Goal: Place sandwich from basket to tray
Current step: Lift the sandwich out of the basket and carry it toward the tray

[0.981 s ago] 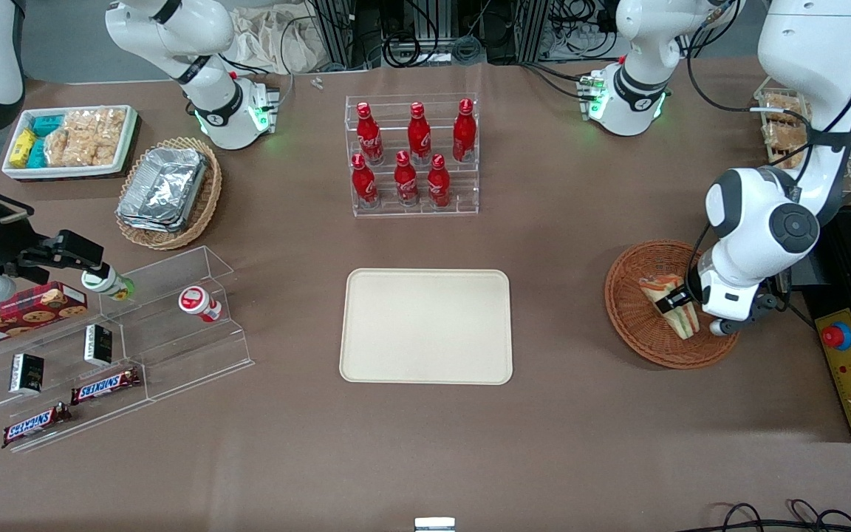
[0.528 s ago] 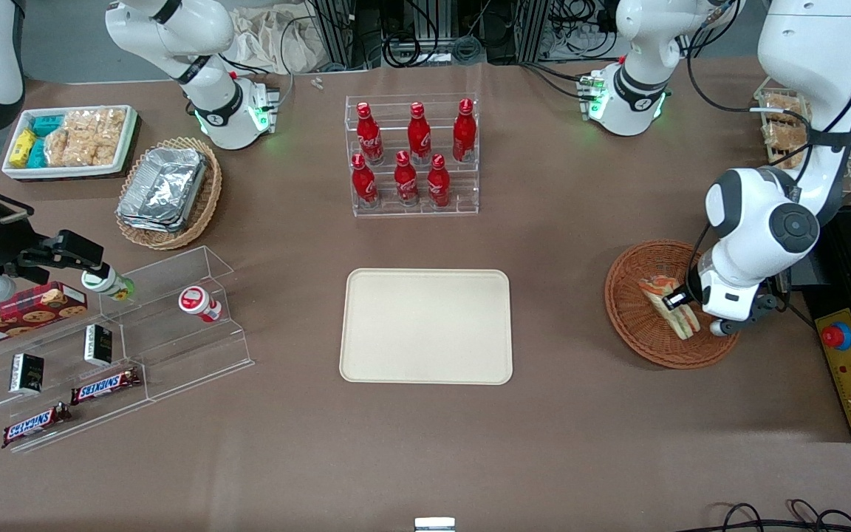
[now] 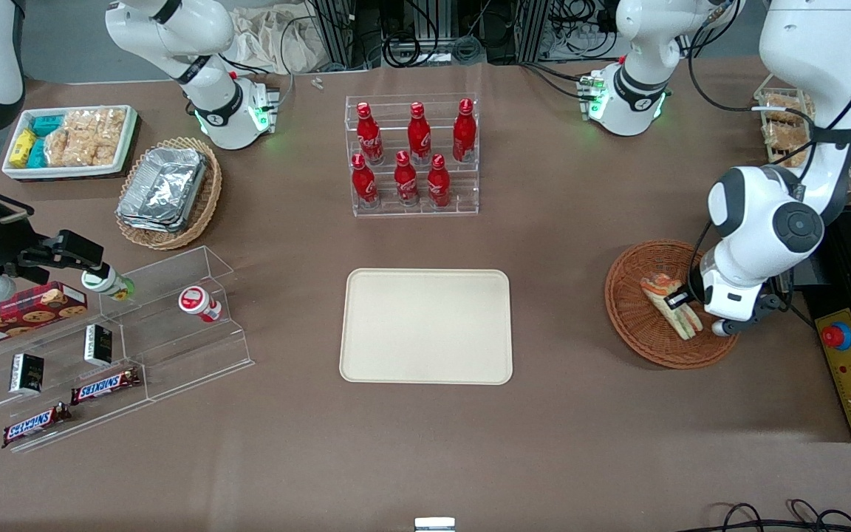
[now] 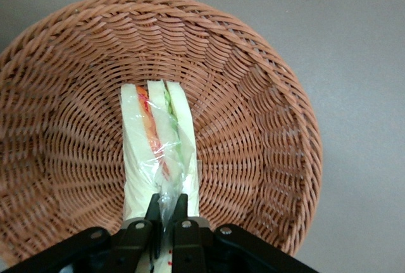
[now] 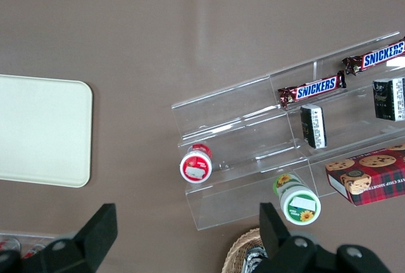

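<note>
While the sandwich (image 3: 671,306) is still lying inside the basket (image 3: 629,325), it is now turning more onto its edge than a second ago, its cut side tipping up as the gripper (image 4: 166,217) closes in on it. That suggests the grasp is being completed and the lift is about to follow. The gripper is sitting low in the basket, nearly closed, its fingers (image 4: 152,212) pinching the clear wrapper and the narrow end of the sandwich. The tray (image 3: 425,326) is waiting bare at mid-bench, well apart toward the parked arm's end.
</note>
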Robot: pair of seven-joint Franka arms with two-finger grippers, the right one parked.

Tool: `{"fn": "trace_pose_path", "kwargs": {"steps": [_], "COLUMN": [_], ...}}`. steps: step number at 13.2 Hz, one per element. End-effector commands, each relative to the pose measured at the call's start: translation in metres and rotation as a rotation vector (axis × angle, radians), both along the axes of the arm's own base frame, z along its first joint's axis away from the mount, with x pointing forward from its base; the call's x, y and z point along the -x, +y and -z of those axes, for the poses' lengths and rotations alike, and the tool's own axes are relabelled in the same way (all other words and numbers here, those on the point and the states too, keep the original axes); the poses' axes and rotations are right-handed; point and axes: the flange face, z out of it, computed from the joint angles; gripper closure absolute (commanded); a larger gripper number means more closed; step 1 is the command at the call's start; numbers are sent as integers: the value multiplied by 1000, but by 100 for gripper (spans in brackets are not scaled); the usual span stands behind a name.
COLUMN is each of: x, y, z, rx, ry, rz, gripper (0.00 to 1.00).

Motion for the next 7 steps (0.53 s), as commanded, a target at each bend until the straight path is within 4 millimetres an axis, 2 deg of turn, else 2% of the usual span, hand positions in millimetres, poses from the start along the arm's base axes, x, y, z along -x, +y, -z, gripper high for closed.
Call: {"fn": "trace_pose_path", "kwargs": {"steps": [1,5,7], "x": [-10,-25,-25], "y": [-16,-86,-133], "z": [-62,-164,-200], "rx": [-14,-9,12], "ry": [32,101,97], "rz": [37,152,254], "gripper": [100,100,100]}}
